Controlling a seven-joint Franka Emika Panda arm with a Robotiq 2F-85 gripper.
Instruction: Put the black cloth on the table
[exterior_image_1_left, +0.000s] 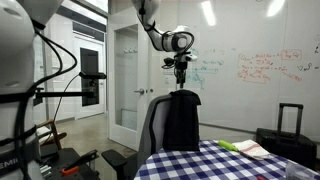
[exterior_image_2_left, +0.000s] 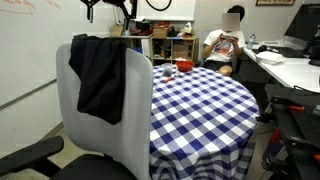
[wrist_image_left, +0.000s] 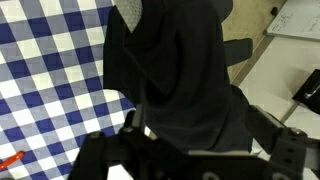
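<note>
The black cloth (exterior_image_1_left: 182, 118) hangs limp over the back of the grey office chair (exterior_image_2_left: 135, 120). It also shows in an exterior view (exterior_image_2_left: 100, 75) and fills the middle of the wrist view (wrist_image_left: 175, 70). The table with the blue-and-white checkered cloth (exterior_image_1_left: 215, 165) stands right beside the chair, as both exterior views (exterior_image_2_left: 200, 100) and the wrist view (wrist_image_left: 50, 70) show. My gripper (exterior_image_1_left: 181, 78) hangs straight above the top of the chair back, just over the cloth. Its fingers are spread apart on either side of the cloth (wrist_image_left: 195, 128), open and holding nothing.
A black suitcase (exterior_image_1_left: 290, 122) stands past the table. A person (exterior_image_2_left: 225, 45) sits at the far side by a white desk (exterior_image_2_left: 290, 65). A folded towel and a green item (exterior_image_1_left: 240, 147) and a red object (exterior_image_2_left: 168, 70) lie on the table. Whiteboard walls stand behind.
</note>
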